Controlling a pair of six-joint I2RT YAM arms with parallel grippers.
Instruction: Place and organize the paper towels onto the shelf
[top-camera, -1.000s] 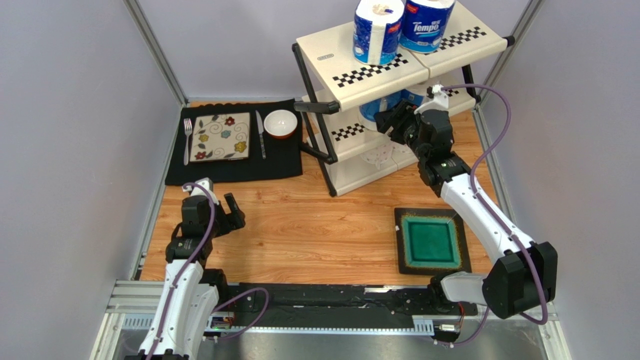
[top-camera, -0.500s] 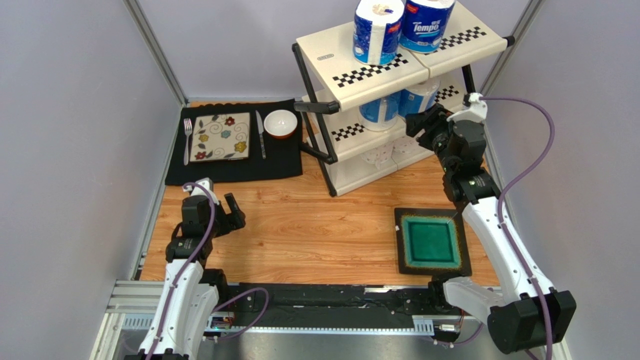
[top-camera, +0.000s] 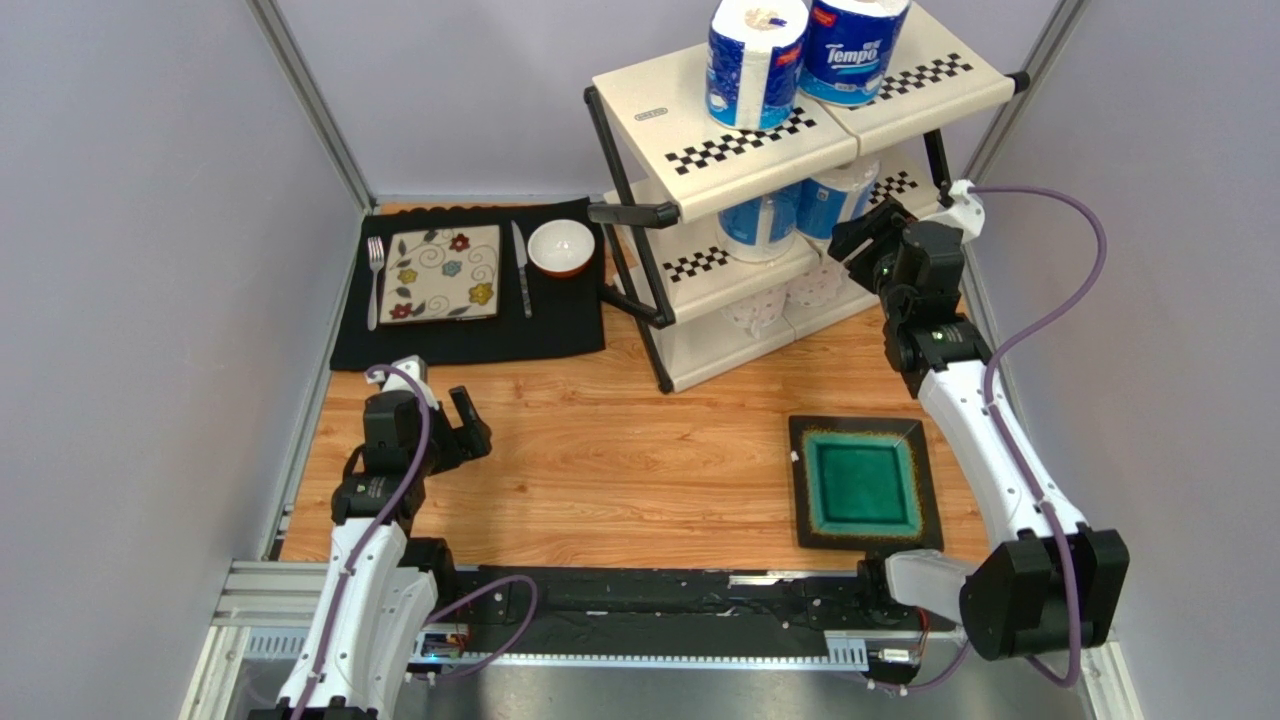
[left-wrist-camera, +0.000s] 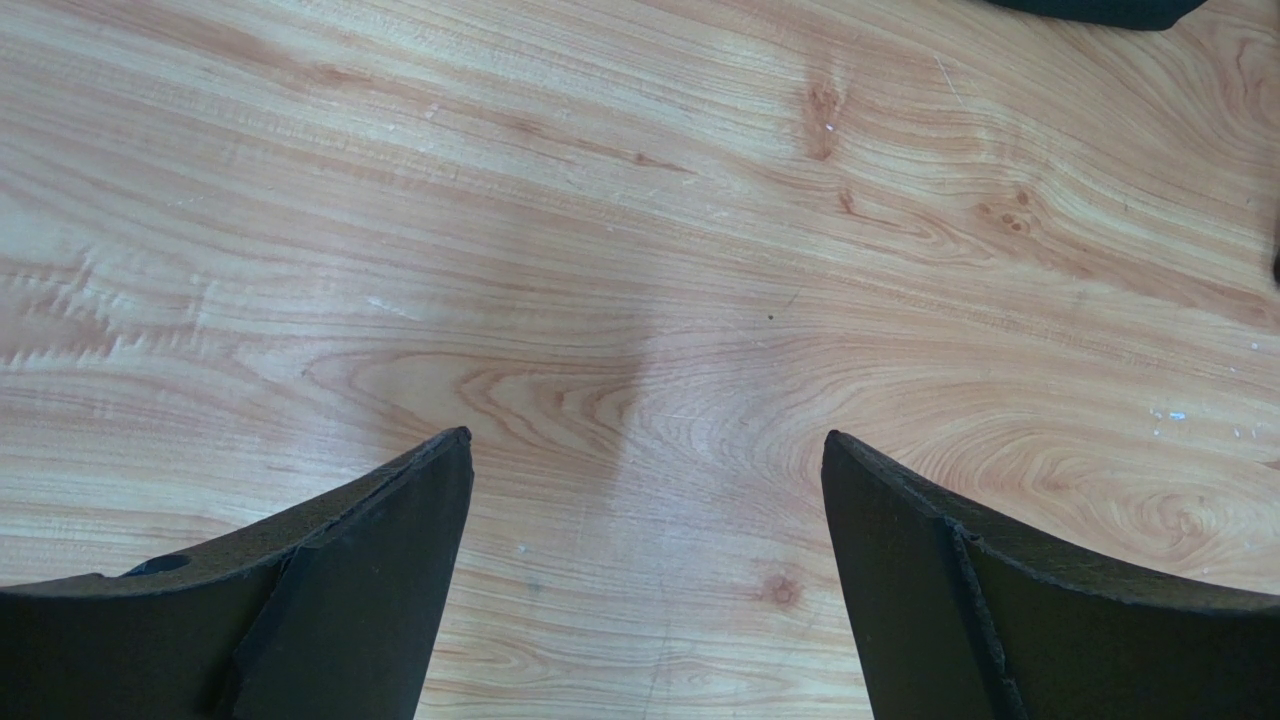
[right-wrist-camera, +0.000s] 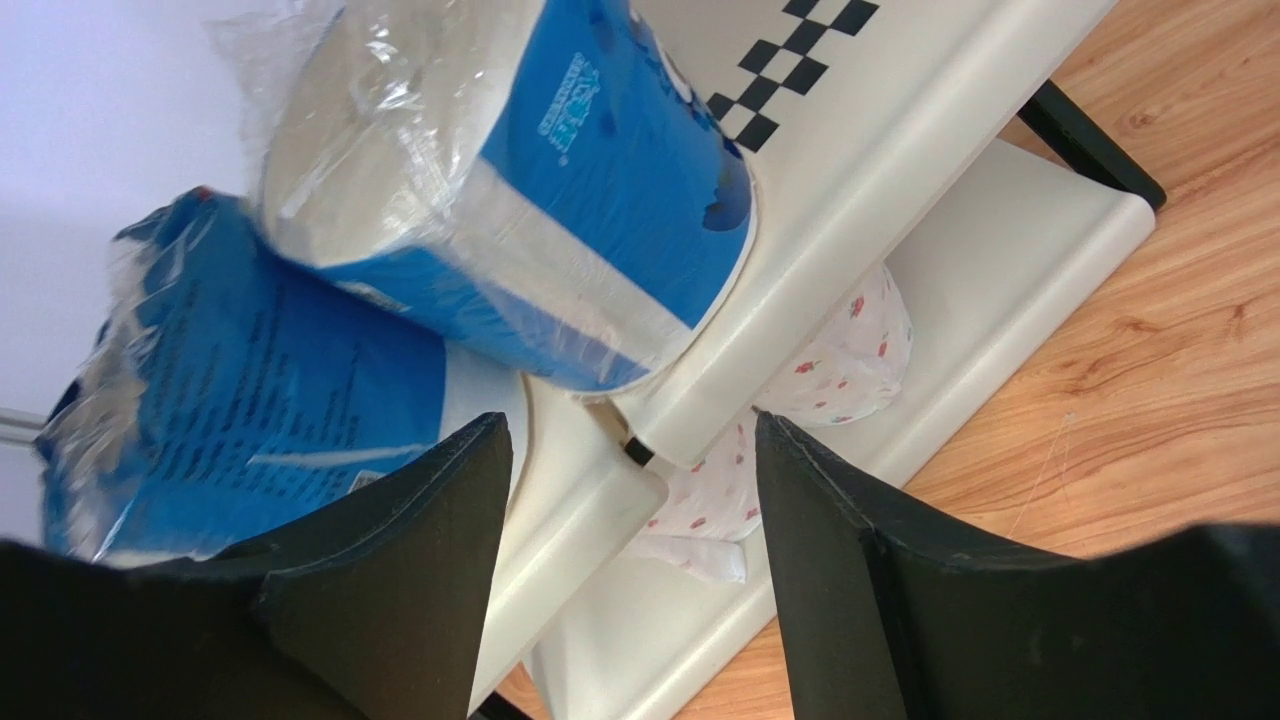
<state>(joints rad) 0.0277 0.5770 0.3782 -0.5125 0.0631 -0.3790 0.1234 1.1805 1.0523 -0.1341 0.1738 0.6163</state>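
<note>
The shelf (top-camera: 751, 143) stands at the back right. Two blue-wrapped paper towels (top-camera: 756, 60) (top-camera: 854, 45) stand on its top tier and two more (top-camera: 763, 222) (top-camera: 834, 195) on the middle tier. White printed rolls (top-camera: 759, 312) lie on the bottom tier. My right gripper (top-camera: 854, 237) hovers open and empty just right of the middle tier. In the right wrist view the two blue rolls (right-wrist-camera: 526, 180) (right-wrist-camera: 226, 405) lie ahead of the right gripper (right-wrist-camera: 631, 435), with a white roll (right-wrist-camera: 834, 360) below them. My left gripper (top-camera: 443, 402) (left-wrist-camera: 646, 443) hangs open over bare wood.
A green square plate with a dark rim lies near the right arm. At the back left a black placemat (top-camera: 466, 338) carries a flowered plate (top-camera: 440, 273), fork (top-camera: 374, 278), knife (top-camera: 520, 270) and small bowl (top-camera: 561, 245). Grey walls enclose the table.
My right gripper has drawn back from in front of the shelf's middle tier and swung to the right, still empty. The left arm has not moved.
</note>
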